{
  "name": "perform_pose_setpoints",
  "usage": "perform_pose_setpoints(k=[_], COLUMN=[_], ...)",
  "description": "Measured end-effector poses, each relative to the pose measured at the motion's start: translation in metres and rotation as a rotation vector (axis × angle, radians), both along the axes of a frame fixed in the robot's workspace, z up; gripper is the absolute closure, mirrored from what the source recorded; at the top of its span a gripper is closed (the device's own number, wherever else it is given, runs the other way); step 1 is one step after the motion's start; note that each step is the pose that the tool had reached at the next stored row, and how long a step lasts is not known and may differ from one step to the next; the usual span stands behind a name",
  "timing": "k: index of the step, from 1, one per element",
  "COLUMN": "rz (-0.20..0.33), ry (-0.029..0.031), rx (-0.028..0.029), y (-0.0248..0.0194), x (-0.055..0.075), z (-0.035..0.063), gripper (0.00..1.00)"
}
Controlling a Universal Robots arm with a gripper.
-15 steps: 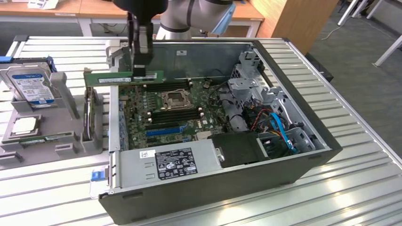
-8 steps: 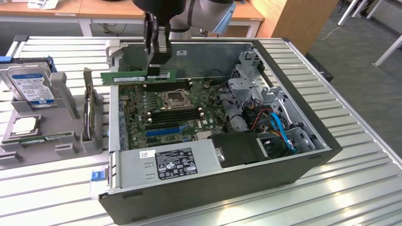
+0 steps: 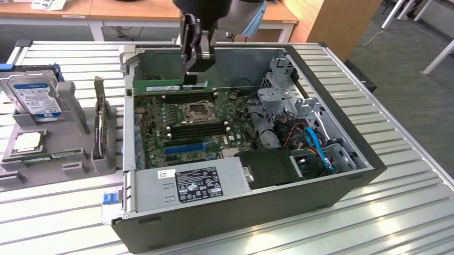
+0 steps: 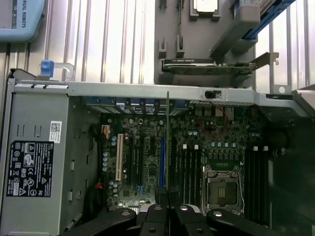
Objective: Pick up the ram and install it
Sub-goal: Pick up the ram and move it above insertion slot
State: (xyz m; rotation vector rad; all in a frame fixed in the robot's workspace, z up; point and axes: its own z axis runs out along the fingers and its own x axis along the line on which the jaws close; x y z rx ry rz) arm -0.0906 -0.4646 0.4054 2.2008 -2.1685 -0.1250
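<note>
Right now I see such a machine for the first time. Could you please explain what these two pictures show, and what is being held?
This is a robot arm with a gripper, working over an open computer case that stands on a slatted metal table. One picture comes from a camera off the arm. The other comes from a camera on the wrist and looks down past the gripper into the case. The gripper is shut on the ram, a thin green stick, and holds it over the far side of the motherboard. Whether it touches a slot, I cannot tell. Beside the case, on the exterior view's left, a grey holder carries a hard drive and a processor chip.
</note>
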Motion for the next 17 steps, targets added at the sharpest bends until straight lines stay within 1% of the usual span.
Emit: perform_pose_setpoints(k=[14,15,17], rz=[0.000,0.000,0.000], ry=[0.0041,0.0048,0.0048], rx=[-0.0001,0.0001,0.0000], y=[0.0000,0.0000,0.0000], x=[0.041,0.052,0.052], z=[0.0000,0.0000,0.0000], gripper=[0.88,0.88,0.88])
